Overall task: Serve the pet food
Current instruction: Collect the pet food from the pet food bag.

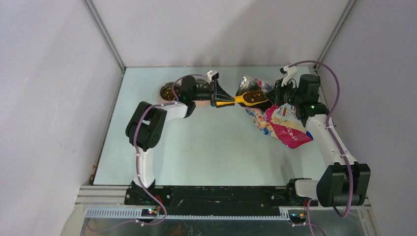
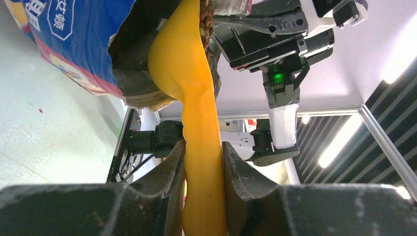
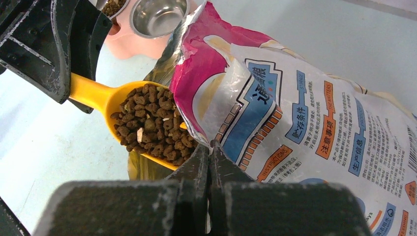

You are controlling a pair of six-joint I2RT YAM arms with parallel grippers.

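Note:
The blue, pink and white cat food bag point(image 1: 280, 123) lies at the right, its mouth toward the middle. My right gripper point(image 1: 277, 94) is shut on the bag's mouth edge point(image 3: 223, 132), holding it open. My left gripper point(image 1: 215, 96) is shut on the handle of the yellow scoop point(image 1: 241, 100); the handle point(image 2: 201, 162) sits between its jaws. The scoop's bowl, heaped with brown kibble point(image 3: 150, 125), is at the bag's mouth. The pink twin-bowl feeder point(image 1: 169, 93) is behind the left arm; one steel bowl point(image 3: 157, 14) looks empty, the other point(image 3: 112, 6) holds kibble.
Grey walls enclose the table on the left, back and right. The left arm's wrist point(image 1: 189, 91) covers most of the feeder. The arm bases and a black rail point(image 1: 216, 194) run along the near edge.

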